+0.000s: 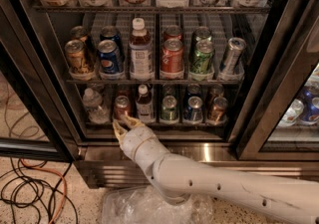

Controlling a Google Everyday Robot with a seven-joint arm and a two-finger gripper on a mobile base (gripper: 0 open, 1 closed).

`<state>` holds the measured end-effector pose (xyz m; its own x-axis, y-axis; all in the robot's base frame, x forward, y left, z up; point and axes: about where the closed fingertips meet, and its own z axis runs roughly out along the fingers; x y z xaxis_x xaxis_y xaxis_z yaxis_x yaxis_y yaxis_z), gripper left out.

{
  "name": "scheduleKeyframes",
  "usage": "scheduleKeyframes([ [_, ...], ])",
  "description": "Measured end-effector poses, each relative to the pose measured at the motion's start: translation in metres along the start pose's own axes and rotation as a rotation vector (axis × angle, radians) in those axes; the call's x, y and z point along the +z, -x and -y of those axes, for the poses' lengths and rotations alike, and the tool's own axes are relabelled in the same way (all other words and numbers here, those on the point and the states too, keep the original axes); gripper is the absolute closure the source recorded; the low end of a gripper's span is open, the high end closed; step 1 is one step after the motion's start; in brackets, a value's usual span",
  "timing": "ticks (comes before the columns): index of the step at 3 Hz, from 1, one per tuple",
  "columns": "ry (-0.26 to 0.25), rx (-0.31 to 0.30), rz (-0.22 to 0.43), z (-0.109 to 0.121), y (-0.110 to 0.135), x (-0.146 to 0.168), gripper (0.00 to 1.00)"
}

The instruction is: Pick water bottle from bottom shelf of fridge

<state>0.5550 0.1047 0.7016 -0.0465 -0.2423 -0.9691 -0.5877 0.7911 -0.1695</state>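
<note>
Water bottle (pixel 93 105) stands far left on the bottom shelf (pixel 199 124) of the fridge (pixel 209 153). Gripper (pixel 124 124) is spread, empty, just right of it, fronting a red can (pixel 121 108); a white-capped bottle (pixel 144 103) stands beside that.

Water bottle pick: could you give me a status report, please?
Gripper open, empty, at front edge of bottom shelf. Water bottle upright at far left, untouched. Reddish can directly behind gripper.

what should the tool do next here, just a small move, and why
Probably shift the tool a little leftward in the view: it sits open at the bottom shelf's front edge, before the reddish can, while the water bottle stands one place further left.
</note>
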Motion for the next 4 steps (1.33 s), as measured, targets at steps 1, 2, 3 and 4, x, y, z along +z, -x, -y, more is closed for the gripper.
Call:
scheduleKeyframes([
  [1,0.093,0.057,0.046,-0.01,-0.012,0.014,0.42],
  [2,0.128,0.061,0.05,-0.02,-0.012,0.013,0.44],
  [3,0.098,0.047,0.072,-0.018,-0.011,0.011,0.44],
  [4,0.143,0.063,0.124,-0.026,-0.016,0.033,0.4],
])
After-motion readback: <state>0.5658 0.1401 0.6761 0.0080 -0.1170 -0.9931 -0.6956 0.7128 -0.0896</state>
